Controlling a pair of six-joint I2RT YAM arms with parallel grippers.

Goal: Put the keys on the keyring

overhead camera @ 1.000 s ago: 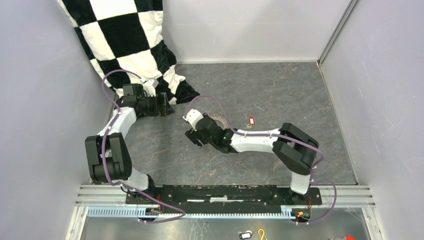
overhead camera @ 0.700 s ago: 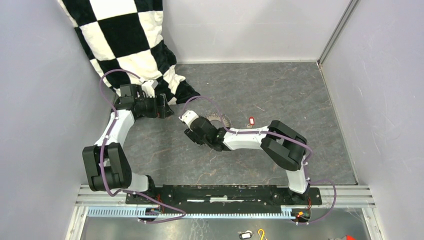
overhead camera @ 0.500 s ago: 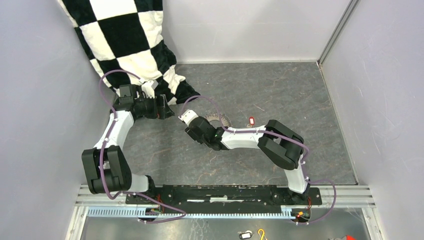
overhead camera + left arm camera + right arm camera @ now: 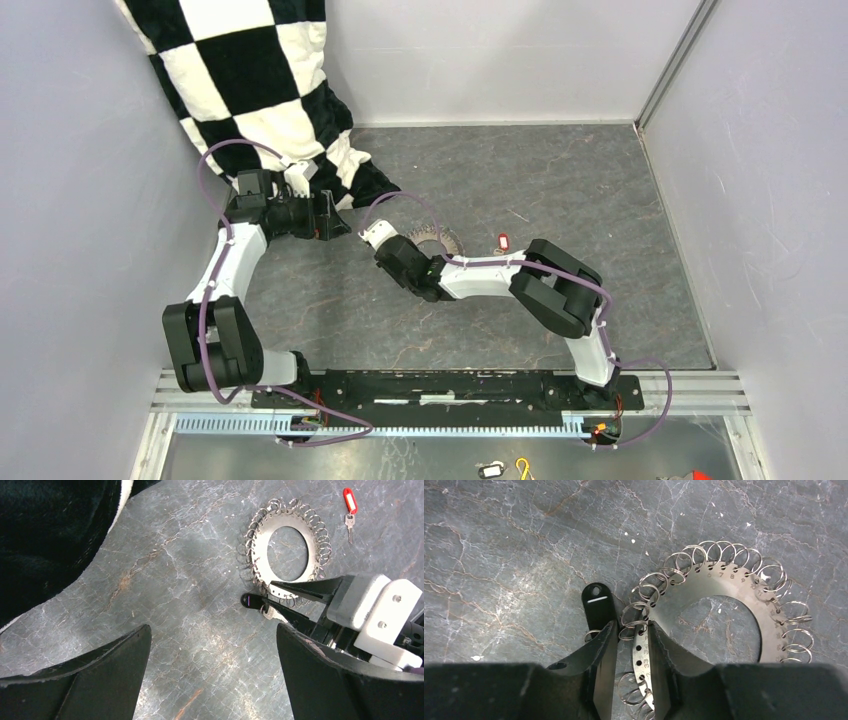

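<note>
the keyring (image 4: 684, 592), stamped with numbers such as 7, 8, 9 and 33, is laid flat on the table (image 4: 499, 555). its rim is straddled by the half-closed right gripper (image 4: 631, 624); whether it is clamped cannot be told. the black-headed key (image 4: 596, 600) is seen just beside it, the red-headed key (image 4: 349, 500) apart. the left gripper (image 4: 213, 627) is spread wide.

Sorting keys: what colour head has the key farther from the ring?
The key's head is red, clearest in the left wrist view.

Dull grey metal keyring (image 4: 709, 582), red plastic key head (image 4: 350, 501), matt veined tabletop (image 4: 175, 605), plush chequered cloth (image 4: 250, 70)
</note>
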